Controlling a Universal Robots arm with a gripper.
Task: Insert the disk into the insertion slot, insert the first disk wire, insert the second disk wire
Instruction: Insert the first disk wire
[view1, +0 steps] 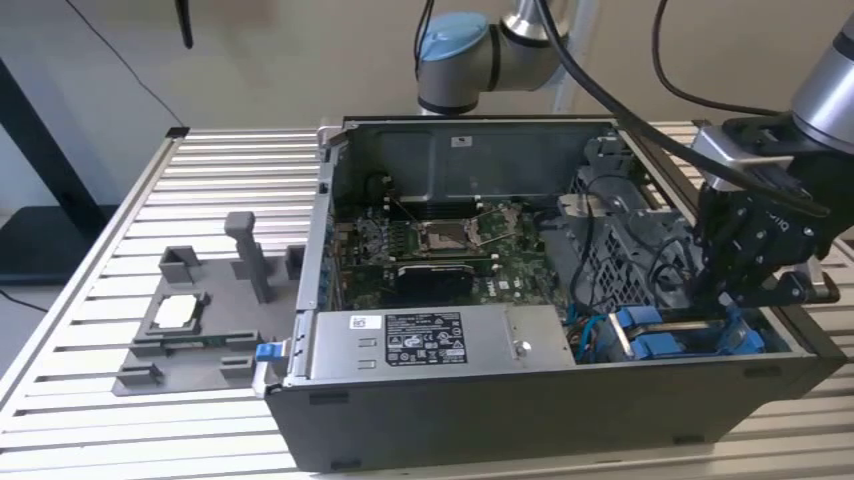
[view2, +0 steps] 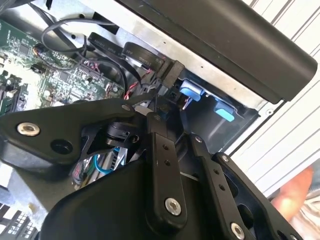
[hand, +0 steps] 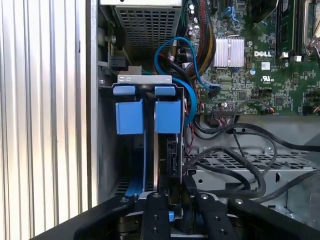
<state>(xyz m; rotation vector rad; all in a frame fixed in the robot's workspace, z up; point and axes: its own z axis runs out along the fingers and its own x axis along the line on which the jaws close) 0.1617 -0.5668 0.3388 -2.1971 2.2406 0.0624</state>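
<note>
The open computer case stands on the slatted table. In its corner at the exterior view's right is the insertion slot (view1: 641, 335) (hand: 107, 150), a dark bay with blue latches (hand: 130, 117). The disk (hand: 172, 155) sits edge-on inside the bay, under the blue latch nearer the motherboard. My gripper (view1: 727, 300) (hand: 177, 197) (view2: 165, 107) reaches down into the case right at the disk's end. Its fingers (hand: 152, 220) stand close together on a black wire connector (view2: 171, 75) with a flat cable. The contact between connector and disk is hidden by the fingers.
The green motherboard (view1: 427, 250) fills the case floor, with a silver box bearing a sticker (view1: 427, 345) in front. Loose black cables (hand: 240, 150) and a blue cable (hand: 172, 47) run beside the bay. A grey fixture tray (view1: 180, 340) with a small chip lies at the exterior view's left.
</note>
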